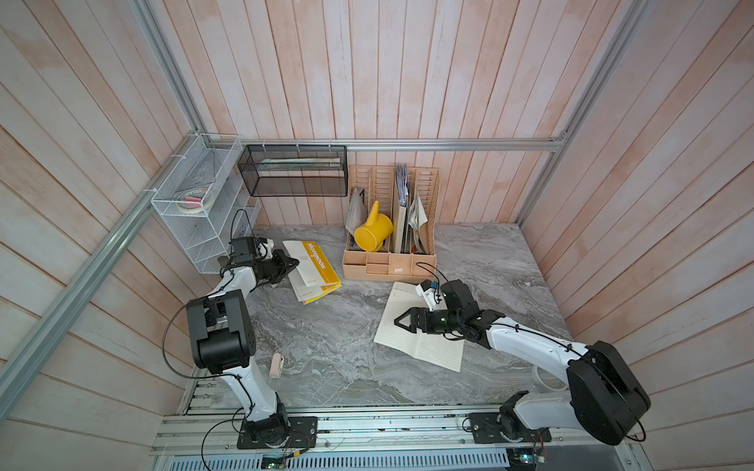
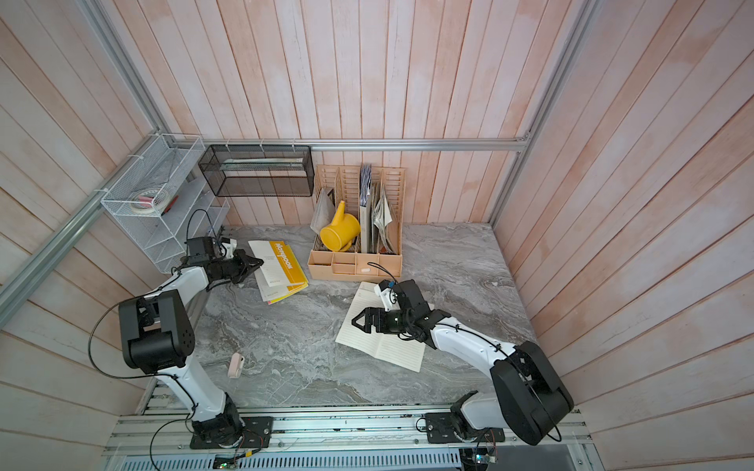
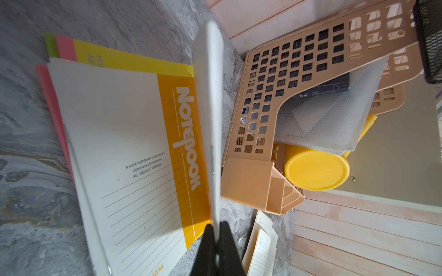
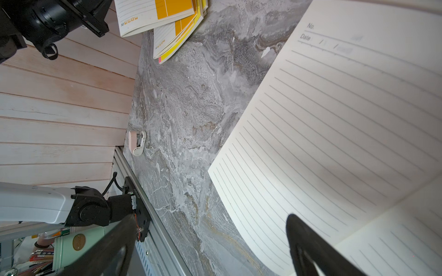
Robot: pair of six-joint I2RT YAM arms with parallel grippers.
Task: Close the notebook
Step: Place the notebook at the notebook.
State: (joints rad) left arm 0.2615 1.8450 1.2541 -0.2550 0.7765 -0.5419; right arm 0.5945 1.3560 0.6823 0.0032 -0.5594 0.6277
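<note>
An open notebook (image 1: 432,350) (image 2: 391,354) with lined cream pages lies flat right of centre on the marble table. My right gripper (image 1: 398,322) (image 4: 210,229) hovers over its left page (image 4: 334,119), open, with nothing between the widely parted fingers. At the back left lies a stack of yellow-and-white notebooks (image 1: 316,265) (image 3: 134,143). My left gripper (image 1: 294,263) (image 3: 216,225) is shut on a thin white sheet (image 3: 208,95) that stands edge-on above that stack; which book it belongs to I cannot tell.
A peach desk organiser (image 1: 389,265) with a yellow watering can (image 1: 372,234) stands at the back. A black mesh basket (image 1: 293,171) and white wire rack (image 1: 196,191) hang at the back left. A small pink object (image 1: 276,365) lies front left.
</note>
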